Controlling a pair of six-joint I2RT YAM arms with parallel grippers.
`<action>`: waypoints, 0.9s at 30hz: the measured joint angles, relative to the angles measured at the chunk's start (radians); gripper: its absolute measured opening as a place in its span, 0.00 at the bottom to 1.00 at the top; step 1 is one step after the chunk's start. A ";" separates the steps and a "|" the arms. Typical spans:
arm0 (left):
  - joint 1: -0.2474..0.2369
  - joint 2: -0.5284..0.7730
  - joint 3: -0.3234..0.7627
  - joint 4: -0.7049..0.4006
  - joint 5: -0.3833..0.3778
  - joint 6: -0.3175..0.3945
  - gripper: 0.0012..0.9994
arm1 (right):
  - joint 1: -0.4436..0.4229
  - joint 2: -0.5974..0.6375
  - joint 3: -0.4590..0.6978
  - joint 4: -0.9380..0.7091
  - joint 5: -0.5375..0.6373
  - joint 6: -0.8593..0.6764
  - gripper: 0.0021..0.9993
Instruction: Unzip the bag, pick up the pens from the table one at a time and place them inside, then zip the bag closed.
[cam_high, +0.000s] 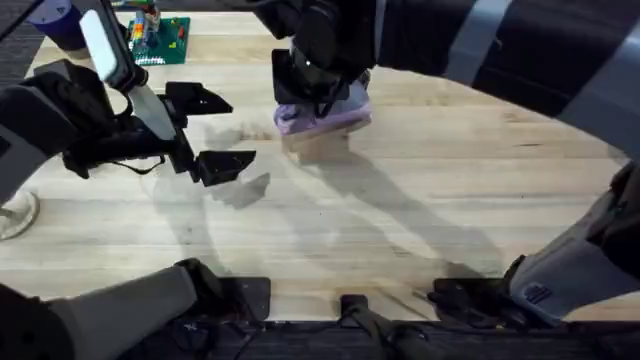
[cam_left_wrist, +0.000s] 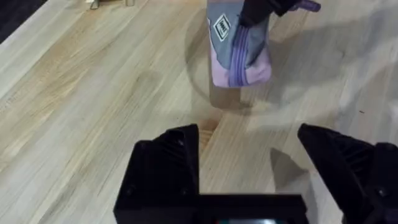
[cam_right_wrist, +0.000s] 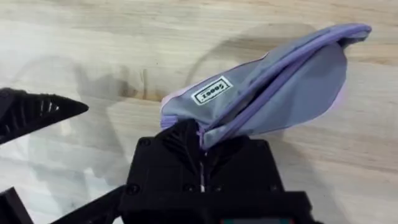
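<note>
now right gripper clamps bag above table

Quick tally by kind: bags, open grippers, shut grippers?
Bag: 1
Open gripper, the left: 1
Shut gripper, the right, clamped on the bag: 1
Total: 3

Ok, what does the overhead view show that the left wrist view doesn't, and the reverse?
Overhead alone: the green board of small parts at the far edge of the pale wood butcher-block table, and the right pincer shut on the bag from above. Left wrist alone: the white label on the bag. Both: the soft lavender fabric bag, lifted, and the open left pincer.
</note>
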 joint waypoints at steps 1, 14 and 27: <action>0.000 0.000 0.000 0.000 0.000 0.000 0.99 | 0.000 -0.003 0.000 0.001 0.007 0.000 0.03; 0.000 0.000 0.000 0.000 0.000 0.000 0.99 | 0.000 -0.049 -0.001 0.010 0.043 0.000 0.03; 0.000 0.000 0.000 0.000 0.000 0.000 0.99 | 0.000 -0.051 -0.001 0.011 0.043 0.000 0.03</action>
